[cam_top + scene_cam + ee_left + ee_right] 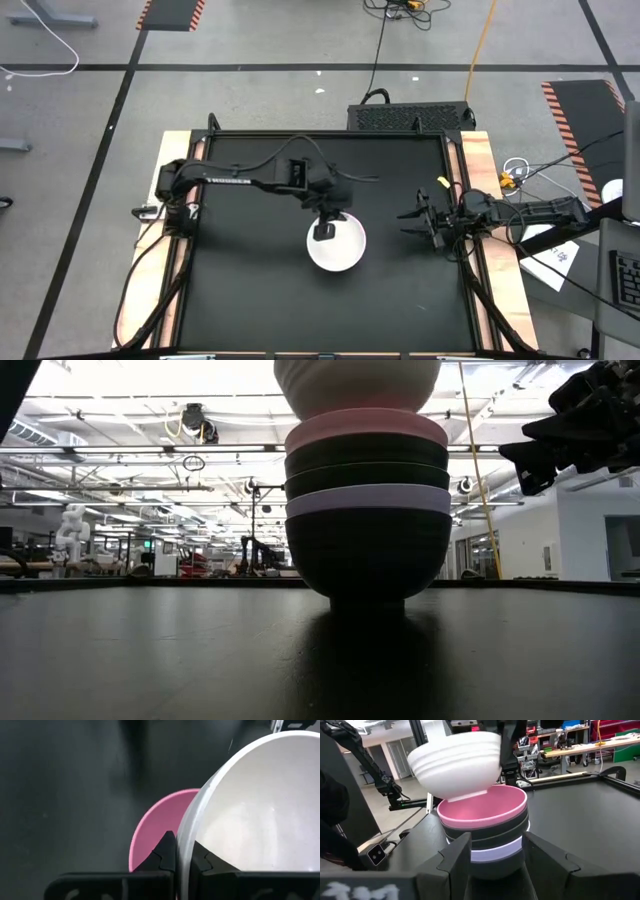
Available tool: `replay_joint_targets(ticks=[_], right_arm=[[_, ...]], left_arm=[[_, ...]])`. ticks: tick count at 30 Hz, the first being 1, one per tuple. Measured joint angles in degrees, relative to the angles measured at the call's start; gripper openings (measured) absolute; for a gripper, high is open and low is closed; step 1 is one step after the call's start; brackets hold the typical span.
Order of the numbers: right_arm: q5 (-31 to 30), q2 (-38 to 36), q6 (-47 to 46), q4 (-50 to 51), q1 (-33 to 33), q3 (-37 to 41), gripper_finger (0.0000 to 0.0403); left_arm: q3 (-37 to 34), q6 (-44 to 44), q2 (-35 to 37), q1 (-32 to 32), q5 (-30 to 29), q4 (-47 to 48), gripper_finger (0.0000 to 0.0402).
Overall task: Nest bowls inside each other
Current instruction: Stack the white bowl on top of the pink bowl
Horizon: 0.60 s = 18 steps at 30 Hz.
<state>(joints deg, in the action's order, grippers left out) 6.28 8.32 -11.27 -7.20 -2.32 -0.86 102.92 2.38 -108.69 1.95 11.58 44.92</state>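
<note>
White, and held in the air: the white bowl (pixel 337 246) hangs tilted just above the stack of bowls (pixel 367 510) near the middle of the black table (pixel 250 290), a little toward 3 o'clock from centre. The left gripper (pixel 324 231) has it by the rim at the bowl's 10 o'clock edge; the left wrist view shows one dark finger (pixel 166 852) outside the wall and the other inside, pinched tight on the rim with no gap.

In the right wrist view the white bowl's foot sits over the pink bowl (pixel 482 809), not yet down in it, leaning so that one side is nearer the pink rim than the other.

Below the pink bowl, in the low view, come two black bowls (pixel 366 465), then the lavender bowl (pixel 368 500), and a black bowl (pixel 367 555) at the bottom standing on the table. All of these are nested upright.

At 3 o'clock, near the table's edge and well apart from the stack, the right gripper (pixel 425 218) waits with its fingers (pixel 454 857) spread wide, holding nothing. It points toward the stack, which shows between its fingers in its own wrist view.
</note>
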Motion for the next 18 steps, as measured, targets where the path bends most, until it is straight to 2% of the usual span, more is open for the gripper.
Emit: replay_joint_targets(ticks=[13, 18], right_arm=[[-0.12, 0.02, 0.42, 1.07, 0.00, 0.00, 0.0169], [-0.20, 0.00, 0.44, 1.07, -0.01, 0.00, 0.0169]], left_arm=[[0.41, 1.89, -1.07, 3.49, 3.42, 2.71, 0.0004], [0.39, 2.26, -4.23, 3.61, 4.31, 2.90, 0.0004]])
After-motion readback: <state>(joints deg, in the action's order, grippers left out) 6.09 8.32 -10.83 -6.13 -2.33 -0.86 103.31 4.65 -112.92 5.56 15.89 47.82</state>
